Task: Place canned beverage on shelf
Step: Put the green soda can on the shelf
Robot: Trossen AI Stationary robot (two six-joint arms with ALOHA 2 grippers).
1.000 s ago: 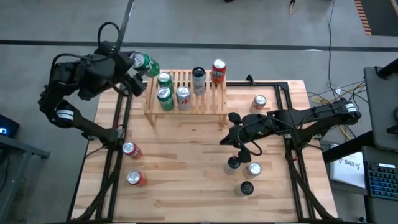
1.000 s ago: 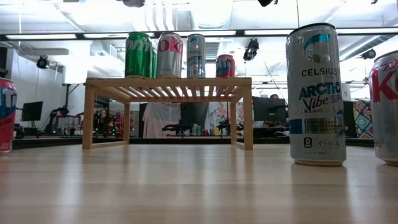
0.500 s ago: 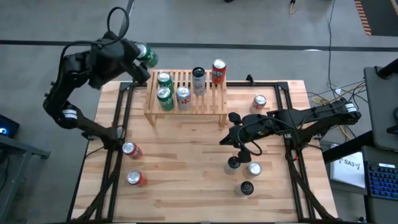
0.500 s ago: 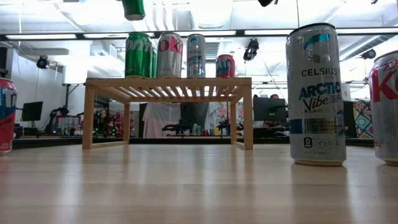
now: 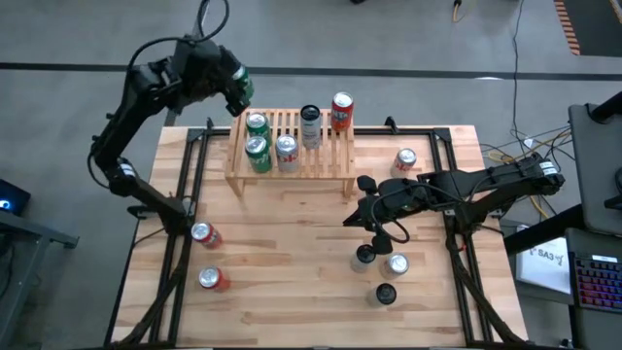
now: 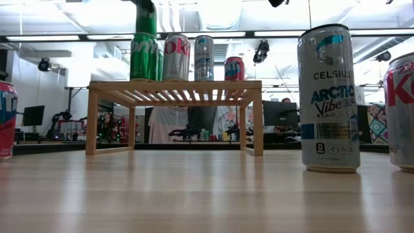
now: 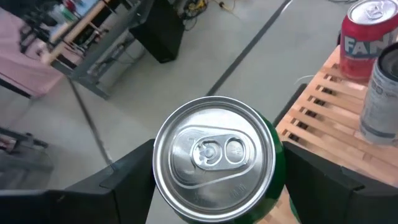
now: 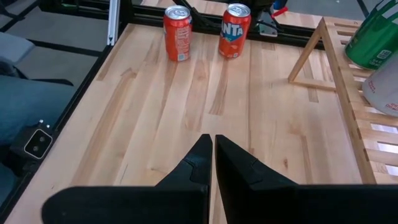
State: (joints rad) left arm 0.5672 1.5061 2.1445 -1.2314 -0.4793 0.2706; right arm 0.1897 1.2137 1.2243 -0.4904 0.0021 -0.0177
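A green can (image 5: 238, 86) is held by the left end effector (image 5: 233, 87) at the upper left of the high view, just past the back left corner of the shelf (image 5: 335, 167). In the left wrist view the silver top of the can (image 7: 214, 158) is seen between the two dark fingers (image 7: 130, 180), which are clamped on its round sides. In the low view the can (image 6: 145, 18) hangs at the upper left of the frame, right above another green can (image 6: 143, 57) that stands on the shelf (image 6: 174, 87); a gap between the two cannot be made out there. A can like this is likely stiff but thin, so it could be dented if it were squeezed too hard. Its metal skin is smooth and may slip, so it is best held around the middle of its sides, though it is held near its top now. If it is full, it is probably a bit heavy, and it could tip over if it were set down crooked on the slats. Further right on the shelf, more cans are seen, and a free spot has to be found for this one. At the right of the high view, the right end effector (image 5: 352, 220) waits well above the tabletop (image 5: 282, 253) with its fingers (image 8: 202, 158) pressed together and nothing held.
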